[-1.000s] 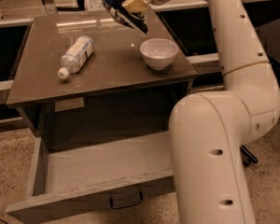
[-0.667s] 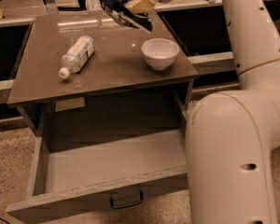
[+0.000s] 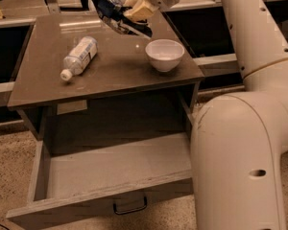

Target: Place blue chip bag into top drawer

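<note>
The blue chip bag (image 3: pixel 107 9) is a crumpled dark-blue foil bag held in the air above the back of the table top. My gripper (image 3: pixel 132 22) is shut on the blue chip bag, with the bag hanging out to its left. The top drawer (image 3: pixel 110 169) is pulled wide open below the table front, and its grey inside is bare. Its small black handle (image 3: pixel 129 206) shows on the front panel. The gripper and bag are well behind and above the drawer.
A clear plastic water bottle (image 3: pixel 78 57) lies on its side on the left of the brown table top (image 3: pixel 110 73). A white bowl (image 3: pixel 164 54) stands at the right. My large white arm (image 3: pixel 240 143) fills the right side, next to the drawer's right end.
The gripper with the bag has shifted slightly left. The arm's big lower link has moved to the right, uncovering more of the drawer.
</note>
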`<action>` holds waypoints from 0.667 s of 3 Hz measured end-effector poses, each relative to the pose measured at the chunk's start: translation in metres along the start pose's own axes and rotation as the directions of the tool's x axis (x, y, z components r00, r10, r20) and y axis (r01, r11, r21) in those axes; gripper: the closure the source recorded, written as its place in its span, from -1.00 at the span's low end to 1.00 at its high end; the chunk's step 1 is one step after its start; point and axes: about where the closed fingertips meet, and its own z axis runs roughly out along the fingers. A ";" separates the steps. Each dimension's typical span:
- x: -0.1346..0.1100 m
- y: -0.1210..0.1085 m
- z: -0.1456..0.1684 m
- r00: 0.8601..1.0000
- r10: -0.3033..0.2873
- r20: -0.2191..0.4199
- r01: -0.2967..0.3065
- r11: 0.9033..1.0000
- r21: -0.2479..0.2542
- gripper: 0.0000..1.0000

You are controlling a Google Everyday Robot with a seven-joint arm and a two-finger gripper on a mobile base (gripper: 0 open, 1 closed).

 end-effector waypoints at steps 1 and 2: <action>-0.009 0.019 0.031 0.996 -0.091 -0.007 0.090 0.991 -0.096 1.00; -0.067 0.070 0.061 0.930 -0.367 0.033 0.364 0.899 -0.244 1.00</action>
